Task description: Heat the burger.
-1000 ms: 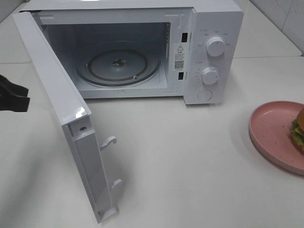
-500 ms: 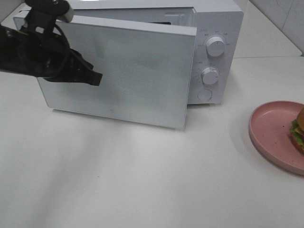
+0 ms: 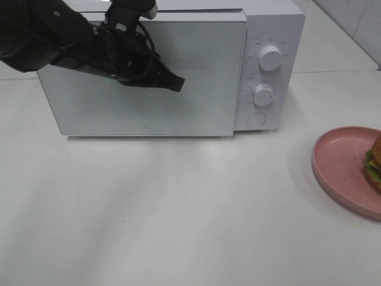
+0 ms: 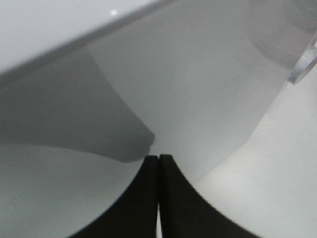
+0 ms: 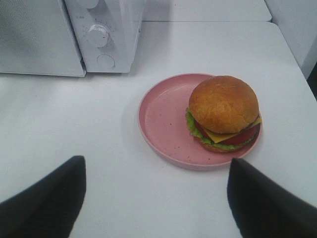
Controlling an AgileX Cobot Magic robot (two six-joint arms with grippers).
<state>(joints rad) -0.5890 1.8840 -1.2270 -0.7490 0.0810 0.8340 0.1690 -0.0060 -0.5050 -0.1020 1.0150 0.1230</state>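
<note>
Two arms share this white desk [image 3: 196,226], though only the left one appears in the high view. Its black left gripper [image 3: 175,84] sits in the upper left of the frame, tip against the door [image 3: 196,101] of the white microwave [image 3: 271,65], which looks shut. At the right edge, a pink speckled plate [image 3: 339,173] carries the burger [image 3: 374,162], cropped by the frame.

Left wrist view: the fingers are pressed together with no gap and nothing between them, their tips at or just off the grey door panel [image 4: 208,84] — contact cannot be told for certain.

Right wrist view: the right gripper [image 5: 156,198] hangs spread wide and empty, its two dark fingers at the lower corners of the frame. Between them and further up sits the plate [image 5: 163,124], with the burger [image 5: 224,111] resting toward its right side, well apart from the microwave [image 5: 104,34] at upper left.

My worry is plain: the burger is on the plate outside a closed oven — heating cannot start until the door is open. The bun also looks glossy and the stack soft, so a wide gripper closing hard could squash it or slide the layers apart.
</note>
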